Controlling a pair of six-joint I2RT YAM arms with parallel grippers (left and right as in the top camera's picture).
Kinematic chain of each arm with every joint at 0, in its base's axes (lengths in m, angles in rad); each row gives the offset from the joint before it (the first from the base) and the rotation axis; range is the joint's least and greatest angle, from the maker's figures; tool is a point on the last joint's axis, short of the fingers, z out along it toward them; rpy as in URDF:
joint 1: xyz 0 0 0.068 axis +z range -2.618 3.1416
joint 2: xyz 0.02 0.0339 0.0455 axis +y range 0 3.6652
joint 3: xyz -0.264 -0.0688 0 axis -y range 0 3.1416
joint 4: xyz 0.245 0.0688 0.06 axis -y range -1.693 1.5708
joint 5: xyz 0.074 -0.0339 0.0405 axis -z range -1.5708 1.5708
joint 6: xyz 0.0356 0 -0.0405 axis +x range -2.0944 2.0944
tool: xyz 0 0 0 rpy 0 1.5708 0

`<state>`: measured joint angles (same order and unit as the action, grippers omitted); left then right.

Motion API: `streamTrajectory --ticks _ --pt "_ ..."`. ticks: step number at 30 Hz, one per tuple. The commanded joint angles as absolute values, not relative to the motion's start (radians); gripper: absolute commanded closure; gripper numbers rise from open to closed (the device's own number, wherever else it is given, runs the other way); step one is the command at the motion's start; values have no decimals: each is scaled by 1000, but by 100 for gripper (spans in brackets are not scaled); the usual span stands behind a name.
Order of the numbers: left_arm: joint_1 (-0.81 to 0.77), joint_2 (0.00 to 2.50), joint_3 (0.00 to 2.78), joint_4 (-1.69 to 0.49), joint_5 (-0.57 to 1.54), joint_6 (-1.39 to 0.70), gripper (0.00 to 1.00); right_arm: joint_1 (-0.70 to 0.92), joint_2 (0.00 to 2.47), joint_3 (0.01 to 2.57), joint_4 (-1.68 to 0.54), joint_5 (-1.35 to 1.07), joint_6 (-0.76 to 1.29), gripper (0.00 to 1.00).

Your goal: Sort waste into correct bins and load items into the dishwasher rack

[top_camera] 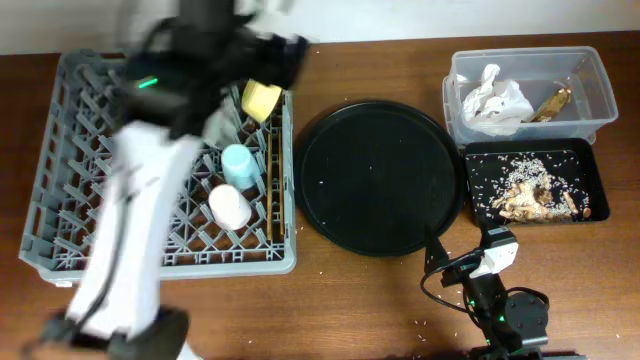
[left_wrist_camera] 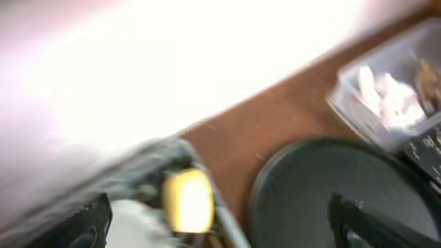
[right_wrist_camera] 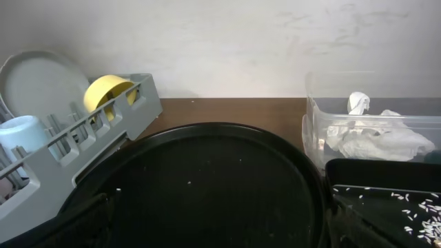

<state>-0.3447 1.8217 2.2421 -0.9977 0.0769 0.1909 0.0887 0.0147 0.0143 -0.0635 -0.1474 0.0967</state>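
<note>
The grey dishwasher rack [top_camera: 60,210] holds the yellow bowl [top_camera: 262,98], the light-blue cup [top_camera: 238,160], a pale pink cup [top_camera: 230,205] and the chopsticks [top_camera: 270,185]. My left arm [top_camera: 140,210] is blurred over the rack. My left gripper [left_wrist_camera: 220,238] is open and empty, with the yellow bowl [left_wrist_camera: 186,200] just ahead of it. My right gripper [right_wrist_camera: 213,238] is open and empty at the near rim of the round tray. The right wrist view shows the plate [right_wrist_camera: 38,83] upright in the rack [right_wrist_camera: 83,151]. The clear tub [top_camera: 590,70] holds napkins [top_camera: 495,100] and a brown wrapper [top_camera: 550,103]. The black tray [top_camera: 480,160] holds rice bits [top_camera: 530,190].
A large round black tray [top_camera: 380,178] lies between the rack and the bins, with a few rice grains on it. My right arm base [top_camera: 500,310] sits at the table's front edge. A few grains lie on the wood near it.
</note>
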Motion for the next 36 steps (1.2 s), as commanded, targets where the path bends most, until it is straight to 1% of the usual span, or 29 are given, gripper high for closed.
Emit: streamTrajectory --ticks 1,4,5,6,8,9,11,15,17,19,21,36 --pt "-212 1563 2089 -941 76 241 1 96 4 6 -64 -153 89 2" --pt "-91 1275 1710 -792 91 241 1 96 4 6 -64 -153 89 2" --pt "-60 1168 1547 -700 90 241 1 96 4 6 -64 -153 89 1" --pt "-19 1010 1302 -545 90 241 1 96 4 6 -64 -153 89 1" --pt "25 831 1030 -401 90 241 1 96 4 6 -64 -153 89 2" --pt "57 683 812 -292 90 241 1 96 4 6 -64 -153 89 2" --pt "72 473 501 -117 92 241 1 96 4 6 -64 -153 89 2" --pt "72 167 126 76 135 241 1 96 4 6 -64 -153 89 1" --pt "72 59 39 78 130 252 1 96 4 6 -64 -153 89 2" --pt "72 6 8 43 131 268 1 96 4 6 -64 -153 89 2" --pt "72 5 8 -66 124 268 1 96 4 6 -64 -153 89 2" --pt "72 5 9 -70 115 263 1 96 4 6 -64 -153 89 2"
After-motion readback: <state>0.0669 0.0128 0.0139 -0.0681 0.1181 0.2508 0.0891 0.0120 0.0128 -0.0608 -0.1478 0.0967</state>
